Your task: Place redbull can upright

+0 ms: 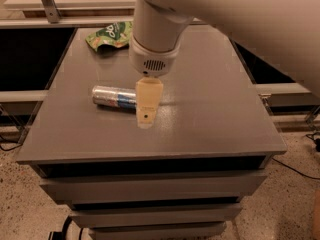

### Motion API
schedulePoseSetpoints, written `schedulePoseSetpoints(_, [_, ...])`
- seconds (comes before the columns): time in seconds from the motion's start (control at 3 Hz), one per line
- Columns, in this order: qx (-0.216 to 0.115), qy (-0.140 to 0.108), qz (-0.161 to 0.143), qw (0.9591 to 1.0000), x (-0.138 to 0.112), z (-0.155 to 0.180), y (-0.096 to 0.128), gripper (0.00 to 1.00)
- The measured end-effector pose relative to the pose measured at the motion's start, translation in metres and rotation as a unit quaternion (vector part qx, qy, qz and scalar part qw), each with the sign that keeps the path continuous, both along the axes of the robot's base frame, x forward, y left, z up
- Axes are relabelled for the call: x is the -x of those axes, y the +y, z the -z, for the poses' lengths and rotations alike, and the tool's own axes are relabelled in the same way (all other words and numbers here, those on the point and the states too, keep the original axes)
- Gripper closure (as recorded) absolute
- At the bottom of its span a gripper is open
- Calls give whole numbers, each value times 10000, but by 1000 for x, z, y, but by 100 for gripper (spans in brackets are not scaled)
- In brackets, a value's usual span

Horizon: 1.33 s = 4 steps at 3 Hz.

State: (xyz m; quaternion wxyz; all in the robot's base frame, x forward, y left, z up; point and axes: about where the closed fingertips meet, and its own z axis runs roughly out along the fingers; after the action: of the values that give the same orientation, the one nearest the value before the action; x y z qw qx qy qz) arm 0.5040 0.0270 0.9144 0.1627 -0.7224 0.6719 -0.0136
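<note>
The can (114, 97) is gleaming as smooth silver-and-blue metal, while the gripper (145, 119), hanging at the can's right-hand end, is showing a matt, cream, plastic-looking surface below the smooth, faintly glossy white shell of the arm (160, 24). The table (215, 109) under the can is giving off a soft sheen from its smooth grey top. The green bag (109, 35) well behind the can is catching light like crinkled, glossy film.
</note>
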Motion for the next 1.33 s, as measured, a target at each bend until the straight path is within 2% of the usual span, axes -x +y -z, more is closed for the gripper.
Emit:
schedulePoseSetpoints(0.33, [299, -11, 68, 9995, -6, 9, 28, 0])
schedulePoseSetpoints(0.67, [538, 58, 195, 9983, -21, 27, 46, 0])
schedulePoseSetpoints(1.33, [719, 389, 374, 9960, -45, 55, 75, 0])
